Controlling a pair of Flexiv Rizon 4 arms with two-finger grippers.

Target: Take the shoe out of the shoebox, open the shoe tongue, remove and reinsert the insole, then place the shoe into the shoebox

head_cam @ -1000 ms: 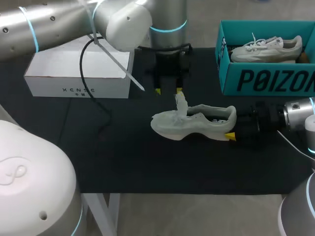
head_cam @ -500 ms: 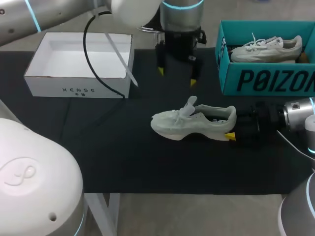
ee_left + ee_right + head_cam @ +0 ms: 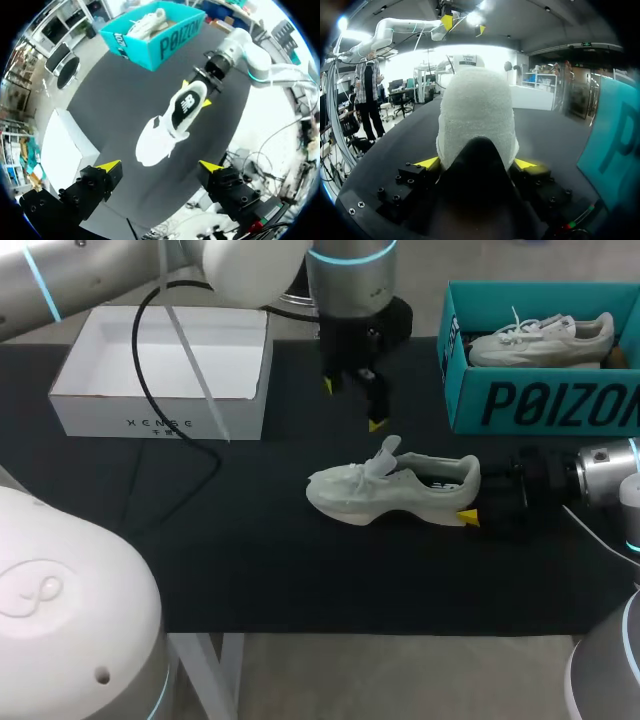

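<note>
The table (image 3: 250, 560) is viewed from above and behind by the head camera. The shoe (image 3: 390, 492) is looked down on from high above by the left wrist camera and faced level, very near, heel-on, by the right wrist camera. It is shared by all three views.

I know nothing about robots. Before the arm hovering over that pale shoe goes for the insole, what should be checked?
1. Is the shoe upright on its sole: ok.
2. Is the right gripper shut on the shoe's back end, steadying it: ok.
3. Is the left gripper open, above the shoe and not touching it: ok.
4. Is the tongue lifted off the opening: ok.
5. Is the insole visible through the opening: ok.
6. Is the insole loose enough to lift: cannot tell.
</note>
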